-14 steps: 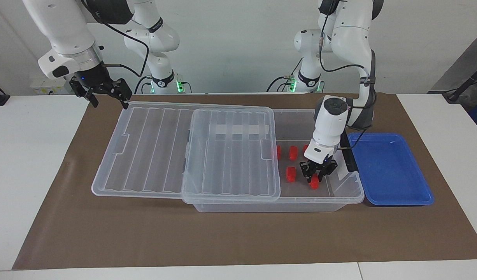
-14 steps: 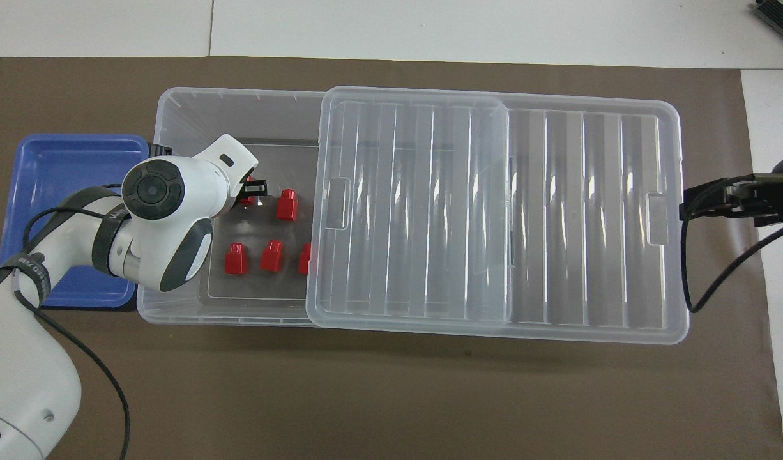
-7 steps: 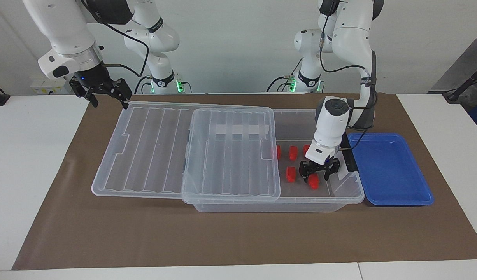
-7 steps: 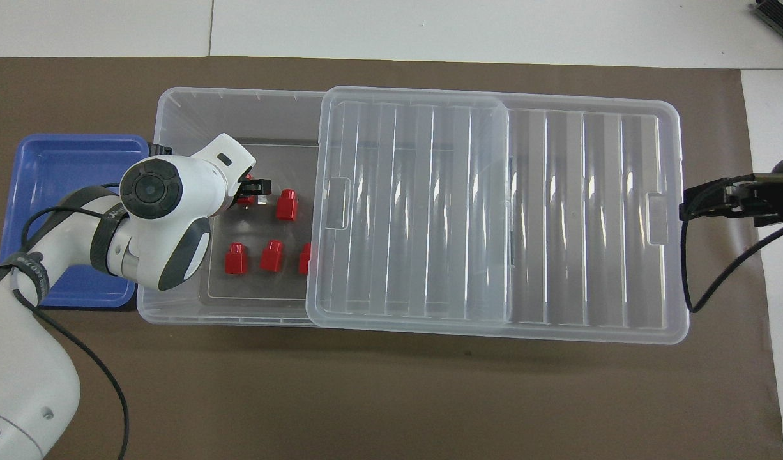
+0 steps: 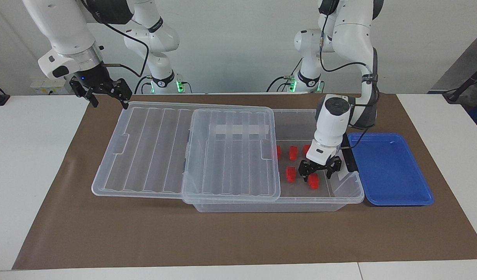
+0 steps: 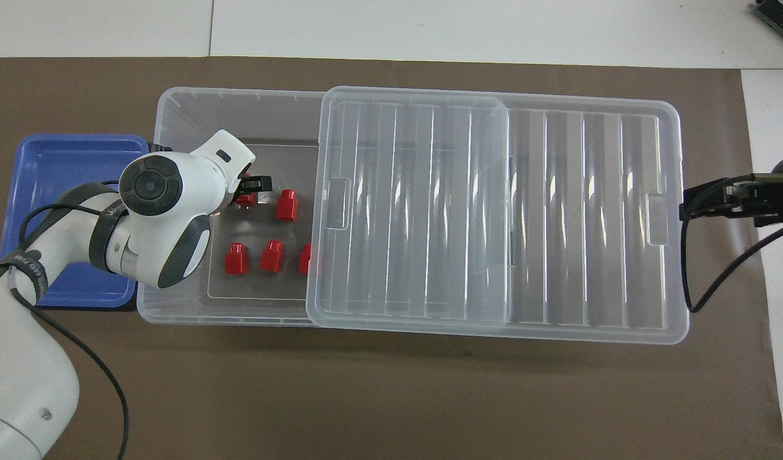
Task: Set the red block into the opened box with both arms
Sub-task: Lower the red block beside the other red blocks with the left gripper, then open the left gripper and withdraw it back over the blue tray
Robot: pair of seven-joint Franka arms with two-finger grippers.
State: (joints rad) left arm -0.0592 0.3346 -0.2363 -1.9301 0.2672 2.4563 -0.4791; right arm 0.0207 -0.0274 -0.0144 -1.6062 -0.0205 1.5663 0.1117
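Presently the left gripper (image 5: 318,174), black and two-fingered, is hanging inside the large clear plastic storage box (image 5: 341,192), its fingers spread apart and holding nothing. The small bright red plastic block (image 5: 313,181) is sitting on the box floor directly beneath those fingers, apparently free of them. Four look-alike red blocks (image 6: 272,255) are lying on the same floor, one of them partly hidden under the ribbed clear lid (image 5: 184,149). That lid is lying shifted toward the right arm's end of the counter, leaving the box open at the left arm's end. The shallow blue tray (image 5: 390,194) is standing just beside the box with no block in it. The right gripper (image 5: 105,94) is waiting high up just past the lid's outer end, fingers parted and holding nothing.

Judgement: the placing itself is appearing complete, since every visible block is resting inside the box. Remaining work is looking limited to lifting the left arm clear.
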